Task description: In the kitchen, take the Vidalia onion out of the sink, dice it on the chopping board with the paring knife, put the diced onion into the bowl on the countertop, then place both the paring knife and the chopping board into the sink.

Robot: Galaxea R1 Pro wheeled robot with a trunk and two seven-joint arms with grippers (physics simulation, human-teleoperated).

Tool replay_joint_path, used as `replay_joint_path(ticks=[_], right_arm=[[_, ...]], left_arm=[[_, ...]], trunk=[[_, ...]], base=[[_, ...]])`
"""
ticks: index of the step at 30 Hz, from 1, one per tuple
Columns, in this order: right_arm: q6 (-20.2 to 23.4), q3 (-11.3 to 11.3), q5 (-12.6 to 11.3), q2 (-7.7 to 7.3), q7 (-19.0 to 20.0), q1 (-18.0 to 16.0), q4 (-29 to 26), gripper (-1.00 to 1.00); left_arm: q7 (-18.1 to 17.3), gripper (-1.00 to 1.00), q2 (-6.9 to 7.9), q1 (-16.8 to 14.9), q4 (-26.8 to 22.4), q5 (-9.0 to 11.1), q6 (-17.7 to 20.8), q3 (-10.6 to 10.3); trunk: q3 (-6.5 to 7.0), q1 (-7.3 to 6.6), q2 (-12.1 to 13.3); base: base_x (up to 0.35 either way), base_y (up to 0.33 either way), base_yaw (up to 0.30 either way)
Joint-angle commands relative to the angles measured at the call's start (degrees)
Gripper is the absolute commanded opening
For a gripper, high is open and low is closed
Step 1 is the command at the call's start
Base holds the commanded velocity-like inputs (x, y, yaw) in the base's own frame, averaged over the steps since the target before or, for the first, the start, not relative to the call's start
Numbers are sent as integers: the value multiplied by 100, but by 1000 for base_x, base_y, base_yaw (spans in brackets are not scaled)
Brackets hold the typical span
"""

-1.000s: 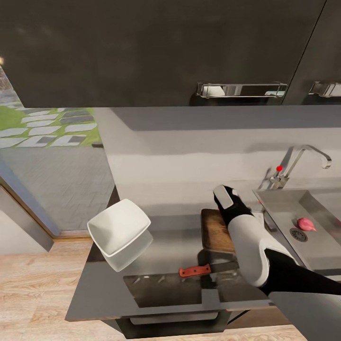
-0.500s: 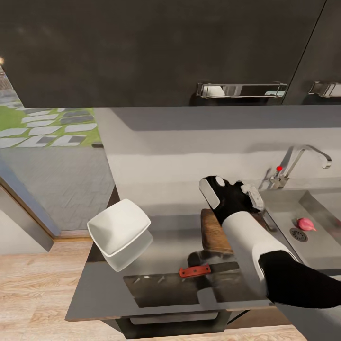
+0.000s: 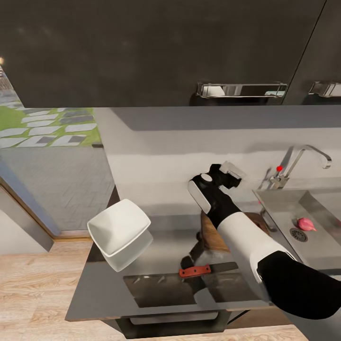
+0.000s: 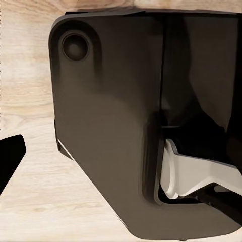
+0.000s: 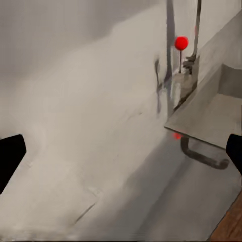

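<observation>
Clearly the right gripper (image 3: 226, 171) hung with fingers apart above the chopping board (image 3: 213, 232), well apart from the onion (image 3: 306, 224) by the sink (image 3: 284, 208) drain; it should swing there and descend straight.

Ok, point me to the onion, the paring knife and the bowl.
Vidalia onion (image 3: 306, 224), head view, middle of the bulb in the sink.
Paring knife (image 3: 194, 271), head view, on its red handle.
Bowl (image 3: 118, 226), head view, on its inner white floor.
</observation>
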Motion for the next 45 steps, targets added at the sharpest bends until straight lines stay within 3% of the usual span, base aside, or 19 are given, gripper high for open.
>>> replay_joint_path(ticks=[1,5,8,9,12,13,15,16,17,21,29,35,45], right_arm=[[86,15,-32,0,202,7,-36,100],[431,18,-32,0,848,179,-256,100],[771,19,-32,-58,1655,432,-648,100],[1037,19,-32,-305,2301,653,-1031,100],[1713,19,-32,-873,3686,1230,-2038,100],[1949,19,-30,-1175,4262,1501,-2560,100],[2043,19,-31,-1366,4558,1678,-2881,100],[2126,19,-31,-1631,4866,1943,-3280,100],[2148,19,-31,-1778,4987,2126,-3492,100],[2128,19,-27,-2009,5163,2594,-3823,100],[1807,82,-19,-2082,5269,3067,-3898,100],[1764,276,13,-2096,5425,3122,-3983,100],[1762,291,21,-2115,5439,3126,-3985,100]], left_arm=[[-5,100,3,-2,0,5,-18,-3],[-5,100,7,-2,-1,9,-18,2],[-5,100,11,-2,-6,9,-22,9],[-5,100,14,-2,-8,10,-24,11],[-5,100,18,-2,-10,10,-26,18],[-5,100,20,-2,-12,10,-26,20],[-5,100,19,-2,-15,10,-26,21],[-5,100,18,-2,-17,10,-26,21],[-5,100,18,-2,-20,10,-26,22],[-5,100,17,-2,-27,10,-26,22],[-5,100,22,-2,-21,10,-27,17],[-5,100,25,-2,-21,10,-35,15],[-5,100,26,-2,-20,10,-42,13]], trunk=[[-11,3,-11],[-11,3,-11],[-11,3,-11],[-11,3,-11],[-11,3,-11],[-11,3,-11],[-11,3,-11],[-11,3,-11],[-11,3,-11],[-11,3,-11],[-11,3,-11],[-11,3,-11],[-11,3,-11]], base=[[0,0,0],[0,0,0],[0,0,0],[0,0,0],[0,0,0],[0,0,0],[0,0,0],[0,0,0],[0,0,0],[0,0,0],[0,0,0],[0,0,0],[-169,0,0]])
